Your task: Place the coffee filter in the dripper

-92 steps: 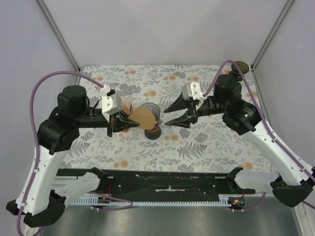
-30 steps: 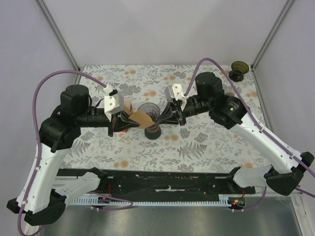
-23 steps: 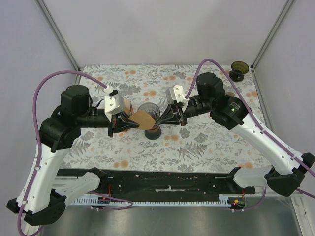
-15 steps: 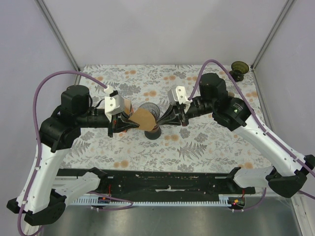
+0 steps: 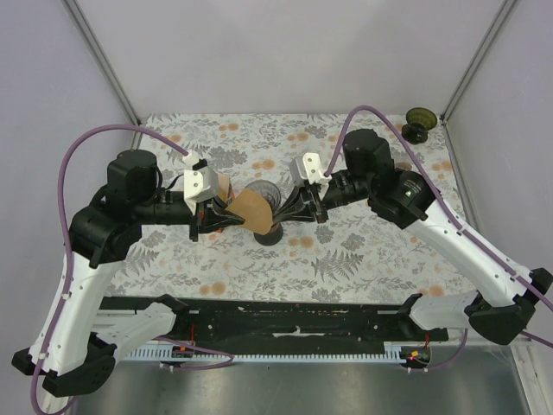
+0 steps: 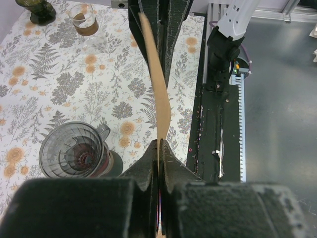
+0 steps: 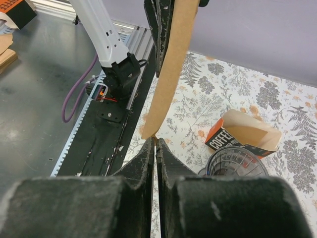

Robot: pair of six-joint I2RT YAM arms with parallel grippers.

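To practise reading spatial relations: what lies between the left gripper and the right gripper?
The brown coffee filter, pinched at opposite edges by the left gripper and the right gripper, over the glass dripper. The top view shows it.

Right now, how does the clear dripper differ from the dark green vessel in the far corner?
The dripper is clear ribbed glass; the dark green vessel is dark all over. The dripper stands mid-table; the vessel sits in the far right corner. The dripper shows a side handle; none shows on the vessel. Both stand upright on the floral tablecloth.
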